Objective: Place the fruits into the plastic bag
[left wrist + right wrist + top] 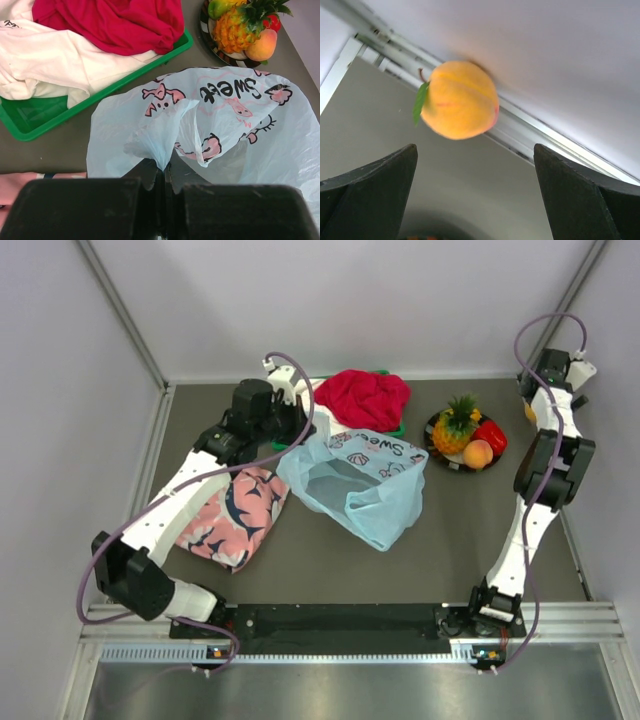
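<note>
The light-blue plastic bag [362,483] printed "Sweet" lies mid-table with its mouth agape. My left gripper [165,172] is shut on a bunched edge of the bag [235,130] at its left side. A small pineapple [455,426], a glossy red fruit [491,435] and an orange-pink peach [478,453] sit on a dark plate [437,452] to the bag's right. At the far right wall my right gripper [474,150] is open. A yellow-orange fruit with a green leaf [460,100] lies just beyond its fingertips, blurred and not between them.
A green tray [30,131] with red and white clothes stands behind the bag. A pink cloth with navy shark print [233,514] lies at the bag's left. Enclosure walls and a metal rail [530,142] run close behind the yellow-orange fruit.
</note>
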### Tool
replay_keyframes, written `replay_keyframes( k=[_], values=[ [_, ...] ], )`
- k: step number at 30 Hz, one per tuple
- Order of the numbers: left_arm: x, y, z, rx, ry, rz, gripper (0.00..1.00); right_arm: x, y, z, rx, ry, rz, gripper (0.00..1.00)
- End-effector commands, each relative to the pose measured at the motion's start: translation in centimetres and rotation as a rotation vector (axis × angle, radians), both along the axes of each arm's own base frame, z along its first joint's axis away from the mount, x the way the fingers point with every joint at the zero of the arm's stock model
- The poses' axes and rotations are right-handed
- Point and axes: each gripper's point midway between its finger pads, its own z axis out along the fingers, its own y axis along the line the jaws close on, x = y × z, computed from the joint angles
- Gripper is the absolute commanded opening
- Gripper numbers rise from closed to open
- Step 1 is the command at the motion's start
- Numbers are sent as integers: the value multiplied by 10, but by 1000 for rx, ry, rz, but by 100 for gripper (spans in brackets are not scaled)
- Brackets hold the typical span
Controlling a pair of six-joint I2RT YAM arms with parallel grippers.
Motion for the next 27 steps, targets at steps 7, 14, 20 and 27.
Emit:
replay_keyframes(
  k=[7,14,20,27],
  values=[
    [12,-10,-16,-1,14,-19,0,40,-27,4,-63,-167,-112,99],
    [14,-15,-29,4,51,-33,0,53,-29,3,-59,-229,-112,98],
    [14,-17,-31,-1,59,-42,0,55,-27,-24,-22,-202,-132,97],
    [13,-18,-30,-4,59,-45,0,57,-29,-30,-13,-211,-161,95]
  ],
)
